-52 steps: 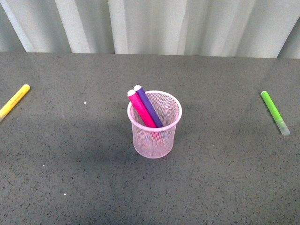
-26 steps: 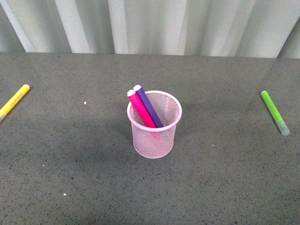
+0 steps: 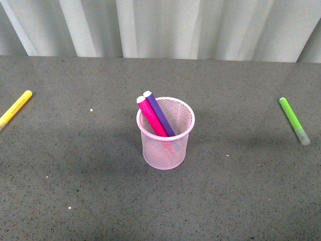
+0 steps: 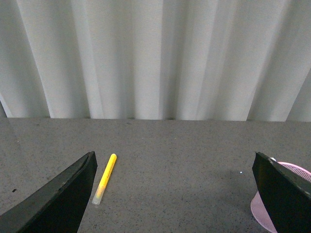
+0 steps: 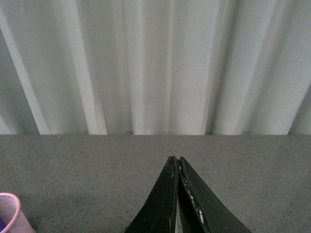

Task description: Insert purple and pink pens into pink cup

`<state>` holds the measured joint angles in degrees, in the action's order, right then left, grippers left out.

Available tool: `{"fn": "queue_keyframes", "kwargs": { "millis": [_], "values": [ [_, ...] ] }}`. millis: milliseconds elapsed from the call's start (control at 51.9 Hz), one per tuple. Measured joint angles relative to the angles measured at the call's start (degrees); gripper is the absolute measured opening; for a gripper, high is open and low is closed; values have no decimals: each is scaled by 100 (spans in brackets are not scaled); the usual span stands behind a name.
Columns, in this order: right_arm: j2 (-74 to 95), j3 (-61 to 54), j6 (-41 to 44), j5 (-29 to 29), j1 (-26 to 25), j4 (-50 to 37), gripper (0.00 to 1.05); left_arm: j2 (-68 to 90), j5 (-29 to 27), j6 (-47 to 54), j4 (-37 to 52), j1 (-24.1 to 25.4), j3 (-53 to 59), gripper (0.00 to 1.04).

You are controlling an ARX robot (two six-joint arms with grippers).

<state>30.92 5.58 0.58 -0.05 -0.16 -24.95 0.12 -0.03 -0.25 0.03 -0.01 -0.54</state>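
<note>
The pink cup [image 3: 165, 135] stands upright in the middle of the grey table. Inside it lean the pink pen [image 3: 150, 116] and the purple pen [image 3: 159, 113], side by side, their tops poking over the rim at the left. Neither arm shows in the front view. In the left wrist view my left gripper [image 4: 175, 160] is open and empty, with the cup's rim [image 4: 291, 167] beside one finger. Over bare table, my right gripper [image 5: 176, 159] is shut with nothing in it; the cup's edge [image 5: 9, 213] shows at that picture's corner.
A yellow pen [image 3: 15, 108] lies near the table's left edge, also seen as the yellow pen [image 4: 105, 177] in the left wrist view. A light green pen [image 3: 294, 120] lies at the far right. White corrugated wall [image 3: 160, 27] backs the table.
</note>
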Motion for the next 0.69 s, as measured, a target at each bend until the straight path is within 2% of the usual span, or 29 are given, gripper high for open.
{"fn": "queue_keyframes", "kwargs": {
  "millis": [693],
  "values": [
    [-1342, -481, -2, 2, 0, 728, 3, 0, 0, 0, 0, 0, 0, 98]
  ]
}}
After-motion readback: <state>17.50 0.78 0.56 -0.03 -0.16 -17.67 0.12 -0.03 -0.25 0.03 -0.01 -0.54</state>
